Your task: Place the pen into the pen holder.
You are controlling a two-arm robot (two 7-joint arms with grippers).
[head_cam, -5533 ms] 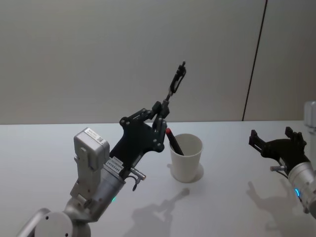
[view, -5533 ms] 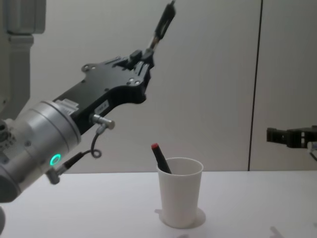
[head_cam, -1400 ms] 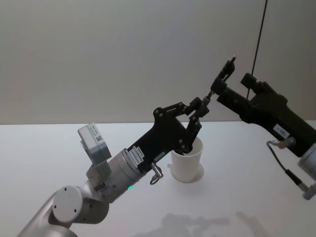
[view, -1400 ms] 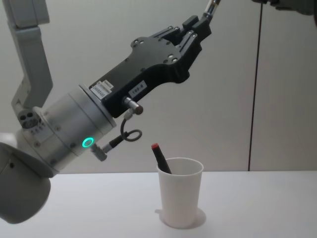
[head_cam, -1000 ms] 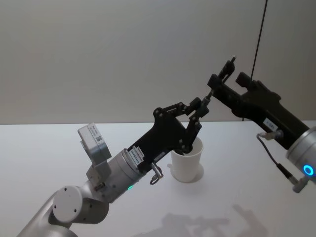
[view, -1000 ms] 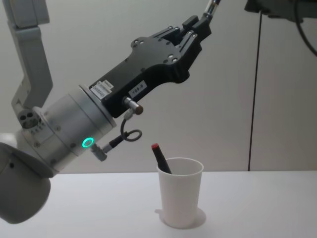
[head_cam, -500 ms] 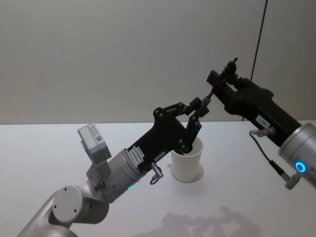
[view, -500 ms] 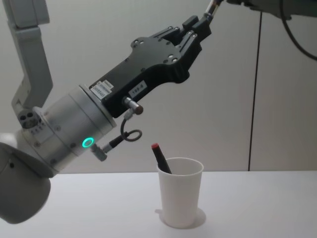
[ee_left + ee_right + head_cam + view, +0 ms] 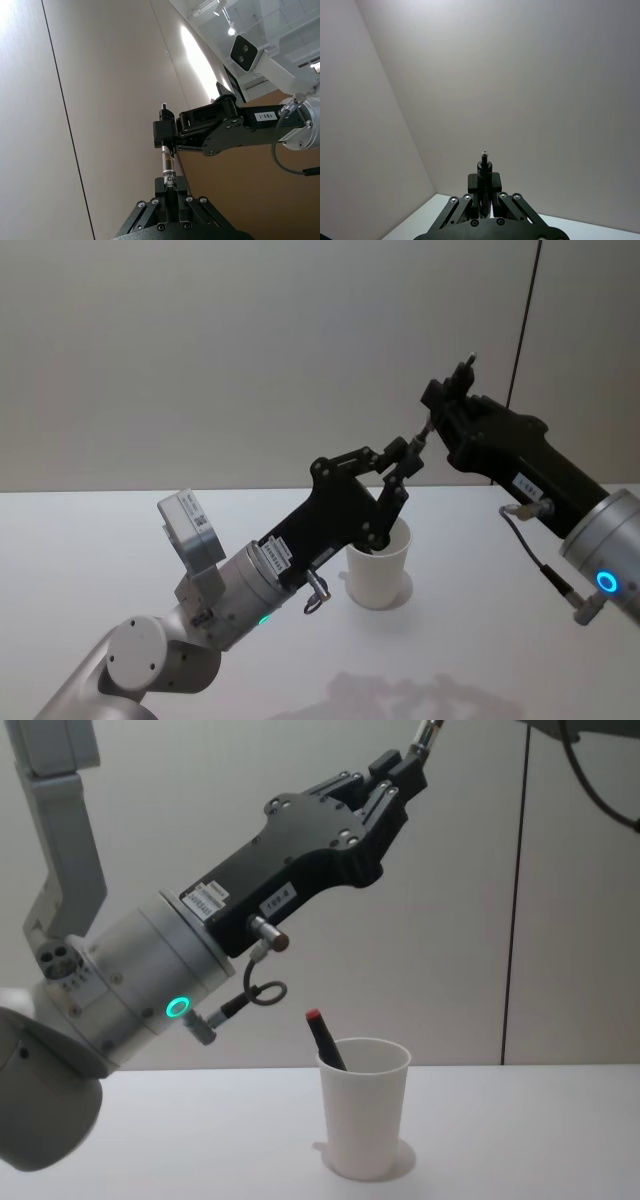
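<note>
- Progress: the pen point(image 9: 169, 170) is not yet in the pen holder point(image 9: 379, 565). It is held in the air, well above the table point(image 9: 80, 540), spanning between the two grippers.
- Left gripper point(image 9: 402, 459): clamped on the lower end of the pen, above the cup's far side in the head view. The left wrist view shows the barrel rising straight out from between its fingers.
- Right gripper point(image 9: 443, 410): reaches in from the robot's right, higher up, with its fingers closed around the pen's upper end. The right wrist view shows the pen's dark tip point(image 9: 484, 162) projecting from between the fingers.
- Judgement: this looks like a hand-over, or a re-grip, between the arms. Which gripper carries the load cannot be told.
- Container: the pen holder is a plain white paper cup, upright on the table, touched by neither gripper.
- Contents: a dark marker with a red end point(image 9: 325, 1041) already leans inside the cup against its left rim. This is a separate item from the pen being held.
- Remaining: one gripper must let go, then the other must turn the pen tip-down, bring it over the cup mouth, lower it and release.
- Risk, as judged: the cup appears light, so a stray touch on its rim or on the leaning marker could tip it.
</note>
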